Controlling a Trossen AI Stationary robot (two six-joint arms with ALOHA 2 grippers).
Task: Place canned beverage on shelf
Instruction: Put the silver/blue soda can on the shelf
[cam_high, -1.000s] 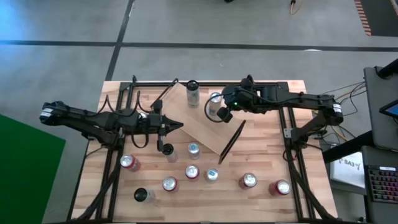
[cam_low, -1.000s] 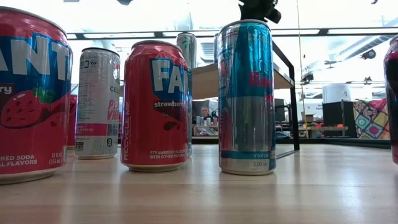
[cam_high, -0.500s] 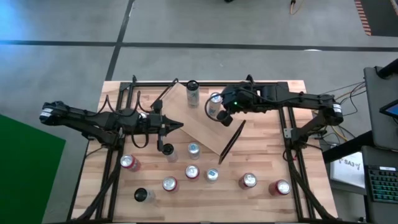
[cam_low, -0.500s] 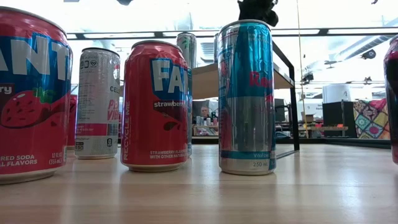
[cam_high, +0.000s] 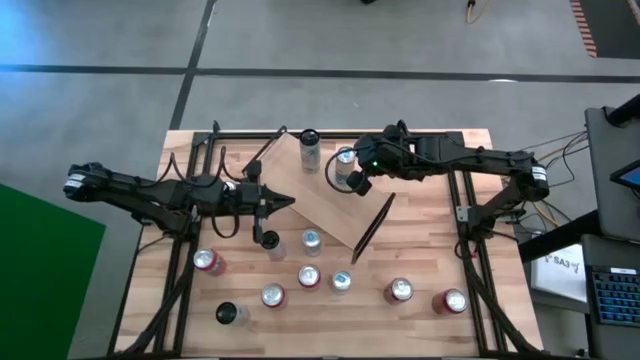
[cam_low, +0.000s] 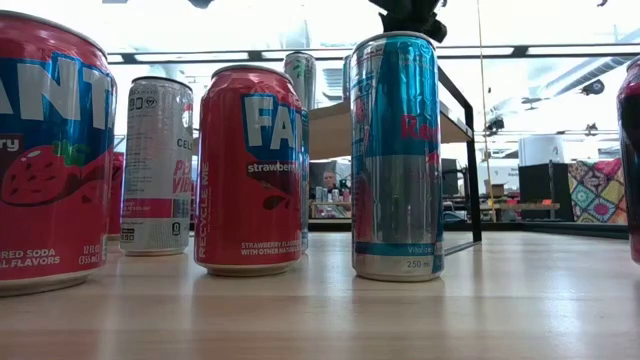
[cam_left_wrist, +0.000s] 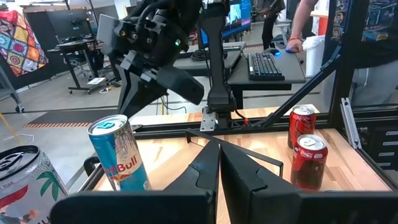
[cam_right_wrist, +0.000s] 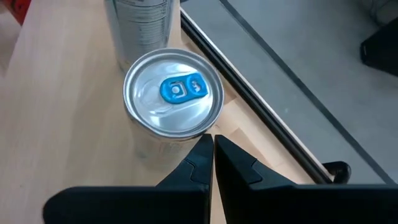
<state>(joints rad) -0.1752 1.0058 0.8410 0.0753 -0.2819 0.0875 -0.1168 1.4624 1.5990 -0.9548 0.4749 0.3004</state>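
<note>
Right gripper (cam_right_wrist: 212, 149), fingers pressed together, hovers beside a silver blue-tabbed drink can (cam_right_wrist: 173, 99) standing on the light-wood plank shelf (cam_high: 330, 205).
Left gripper (cam_high: 288, 203), fingers pressed together, waits near the shelf's left edge.

floor (cam_high: 400, 40): grey, dark seams; green mat (cam_high: 40, 270) (beside table); desk with keyboard (cam_left_wrist: 266, 64) behind

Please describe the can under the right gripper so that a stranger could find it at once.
Start at the shelf, the light plank lying askew on the table. Two cans stand on it near the far edge; take the can beside the shut right gripper. Unlike its neighbour, it has a blue pull tab.
</note>
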